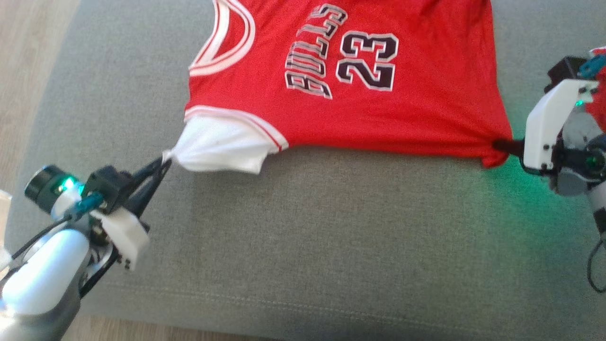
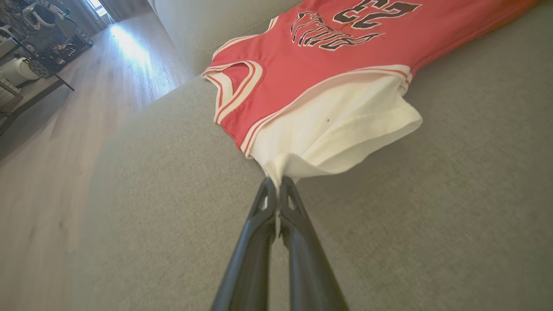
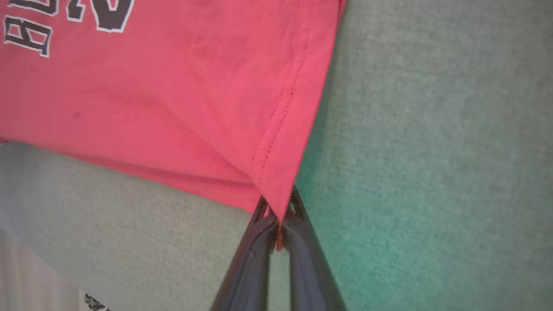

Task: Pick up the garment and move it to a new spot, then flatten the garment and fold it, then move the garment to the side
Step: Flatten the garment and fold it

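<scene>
Garment: red Bulls No. 23 jersey [image 1: 360,109], front side up, white sleeve [image 1: 222,147] sticking out at the near armhole.
Location: spread on a grey cushion [image 1: 303,246], running past the top edge of the head view; wood floor [image 1: 23,71] off to the robot's left.
Long axis: left to right across the head view, roughly parallel to the cushion's near edge.
Heading: neckline [image 1: 227,38] toward the robot's left, hem toward the robot's right; lettering [image 1: 315,52] turned sideways, tops of the digits toward the neckline.
Left gripper [image 1: 163,166]: fingers pressed together on the tip of the white sleeve, cloth drawn to a point.
Right gripper [image 1: 504,144]: fingers pinched tight on the near hem corner [image 1: 492,158], red fabric pulled taut.
Near edge: stretched in a nearly straight line between the two grips.
</scene>
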Motion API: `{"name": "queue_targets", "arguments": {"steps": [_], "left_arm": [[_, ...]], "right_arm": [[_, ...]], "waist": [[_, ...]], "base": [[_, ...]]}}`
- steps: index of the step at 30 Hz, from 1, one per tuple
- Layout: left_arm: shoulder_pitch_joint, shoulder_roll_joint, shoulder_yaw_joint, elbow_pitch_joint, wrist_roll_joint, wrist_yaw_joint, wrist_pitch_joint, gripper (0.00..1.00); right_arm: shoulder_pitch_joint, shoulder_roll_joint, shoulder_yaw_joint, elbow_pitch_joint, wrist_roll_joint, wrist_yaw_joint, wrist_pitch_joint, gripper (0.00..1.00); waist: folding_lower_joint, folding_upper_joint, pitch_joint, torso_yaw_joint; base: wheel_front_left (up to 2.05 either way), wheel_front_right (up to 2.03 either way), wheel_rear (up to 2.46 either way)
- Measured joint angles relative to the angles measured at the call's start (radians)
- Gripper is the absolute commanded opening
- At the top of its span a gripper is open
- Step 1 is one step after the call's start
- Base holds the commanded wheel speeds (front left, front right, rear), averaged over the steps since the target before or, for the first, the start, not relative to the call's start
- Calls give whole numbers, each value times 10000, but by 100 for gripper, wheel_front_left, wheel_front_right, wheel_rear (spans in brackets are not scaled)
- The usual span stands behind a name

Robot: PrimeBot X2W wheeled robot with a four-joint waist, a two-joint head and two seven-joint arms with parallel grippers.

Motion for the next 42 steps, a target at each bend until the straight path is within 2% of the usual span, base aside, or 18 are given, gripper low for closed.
{"name": "queue_targets", "arguments": {"steps": [8,15,24,31,35,42], "left_arm": [[61,1369,-2266,-874,-2015,0,226,0],[68,2351,-3684,-1954,-3461,0,585,0],[51,3122,-5045,-3007,-4673,2,892,0],[-61,3388,-5382,-3444,-5081,2,917,0],[-472,3421,-5363,-3398,-5079,2,656,0],[-1277,3394,-4704,-3248,-5125,2,261,0]], "right_arm": [[1355,-453,42,-1327,98,0,955,0],[2479,-761,-244,-2389,188,0,1860,0],[3838,-771,-823,-3440,188,0,2917,0],[4754,-621,-1557,-4376,151,0,3425,0],[4736,-268,-2010,-4734,-44,0,3568,0],[4286,428,-2615,-4857,-476,0,3877,0]], "waist": [[0,0,-538,41],[0,0,-831,157],[0,0,-1153,125],[0,0,-1265,36],[0,0,-1303,-36],[0,0,-1125,-131]], "base": [[0,0,0],[0,0,0],[0,0,0],[0,0,0],[0,0,0],[0,0,0]]}}
